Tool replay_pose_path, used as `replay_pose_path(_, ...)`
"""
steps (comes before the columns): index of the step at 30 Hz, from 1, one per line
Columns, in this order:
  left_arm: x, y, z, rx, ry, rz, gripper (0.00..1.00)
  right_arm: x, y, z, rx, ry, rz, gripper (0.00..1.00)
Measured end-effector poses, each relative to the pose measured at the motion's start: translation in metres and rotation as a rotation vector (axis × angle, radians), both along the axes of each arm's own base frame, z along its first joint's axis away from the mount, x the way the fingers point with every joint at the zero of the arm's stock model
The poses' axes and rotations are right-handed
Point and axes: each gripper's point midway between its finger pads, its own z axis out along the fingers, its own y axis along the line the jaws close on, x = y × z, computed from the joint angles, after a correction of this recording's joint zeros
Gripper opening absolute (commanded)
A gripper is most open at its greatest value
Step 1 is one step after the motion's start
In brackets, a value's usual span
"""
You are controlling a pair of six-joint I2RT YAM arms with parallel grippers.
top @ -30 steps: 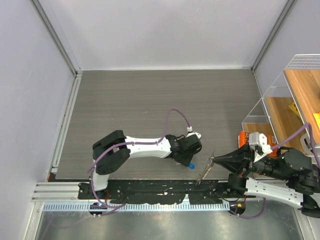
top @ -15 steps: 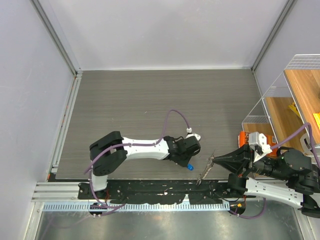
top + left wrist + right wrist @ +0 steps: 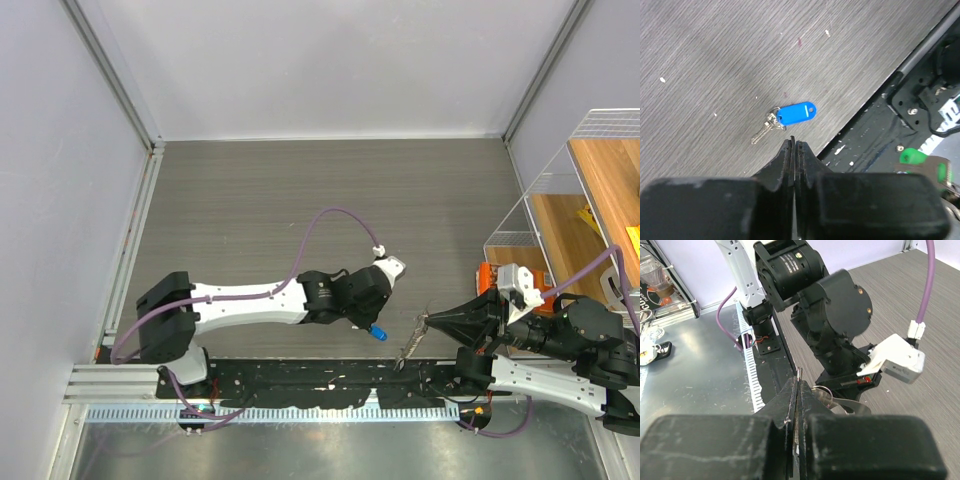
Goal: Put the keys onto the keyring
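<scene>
A blue-headed key [image 3: 796,113] with a small silver blade lies flat on the grey table near its front edge, just ahead of my left gripper [image 3: 794,143]. That gripper is shut and empty. In the top view the key [image 3: 379,333] sits right beside the left gripper [image 3: 372,322]. My right gripper [image 3: 428,321] is shut on the keyring [image 3: 824,391], a thin wire loop. Keys dangle below it [image 3: 405,350]. A green-headed key [image 3: 912,156] shows at the right of the left wrist view. The right fingertips [image 3: 799,374] pinch the wire.
A black rail [image 3: 300,375] runs along the table's front edge, with a metal surface below it. An orange packet [image 3: 487,276] lies behind the right gripper. A wire rack with wooden shelves [image 3: 580,190] stands at the right. Grey walls enclose the table.
The left arm's elbow swung left and stretched out low. Its gripper rose a little. The blue key stayed put near the front edge. The right arm held still.
</scene>
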Motion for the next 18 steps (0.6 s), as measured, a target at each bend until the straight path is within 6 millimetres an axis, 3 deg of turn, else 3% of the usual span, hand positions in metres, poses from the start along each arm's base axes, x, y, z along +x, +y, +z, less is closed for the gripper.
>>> replay_pose_path(3, 0.000, 0.000, -0.014, 0.040, 0.014, 0.001, 0.34, 0.000, 0.000, 0.000, 0.000, 0.003, 0.000, 0.05)
replay_pose_path(7, -0.002, 0.003, -0.045, 0.119, 0.055, 0.021, 0.45, 0.000, 0.000, 0.000, 0.002, 0.009, 0.000, 0.05)
replay_pose_path(11, -0.006, 0.008, -0.068, 0.181, 0.094, 0.037, 0.47, 0.000, 0.000, 0.000, 0.001, 0.009, 0.000, 0.06)
replay_pose_path(18, -0.007, -0.001, -0.073, 0.195, 0.119, 0.048, 0.46, 0.000, 0.000, 0.000, 0.001, 0.009, 0.000, 0.05)
